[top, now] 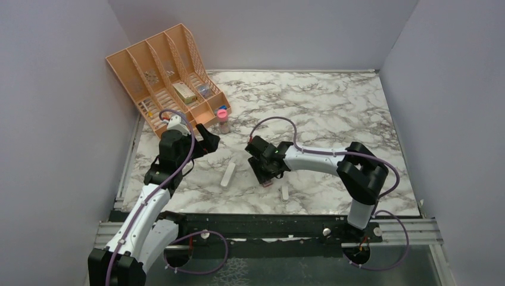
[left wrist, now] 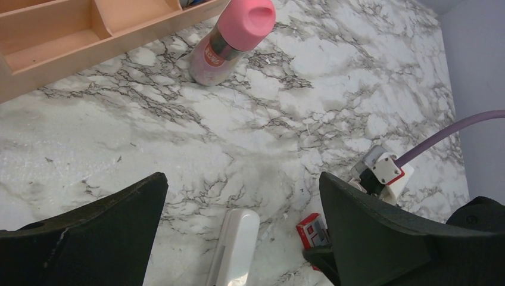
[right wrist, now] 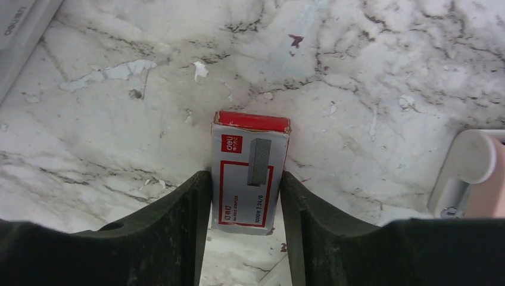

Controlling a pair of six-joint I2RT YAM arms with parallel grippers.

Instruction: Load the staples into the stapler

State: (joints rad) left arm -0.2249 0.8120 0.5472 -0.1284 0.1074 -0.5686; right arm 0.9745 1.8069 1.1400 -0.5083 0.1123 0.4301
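Note:
The staples are a small red-and-white cardboard box (right wrist: 250, 173) lying flat on the marble table; the strips inside are hidden. My right gripper (right wrist: 244, 176) has come down over the box, and its two black fingers press against the long sides. From above, that gripper (top: 267, 173) covers most of the box (top: 268, 183). The white stapler (top: 228, 174) lies to its left, apart from both grippers. My left gripper (left wrist: 243, 179) hangs wide open above the stapler (left wrist: 235, 250), holding nothing. The box (left wrist: 312, 229) shows beside its right finger.
An orange desk organizer (top: 167, 77) stands at the back left, with a pink-capped bottle (top: 223, 119) in front of it. A small white piece (top: 284, 192) lies near the front edge, right of the box. Grey walls close in the table on three sides.

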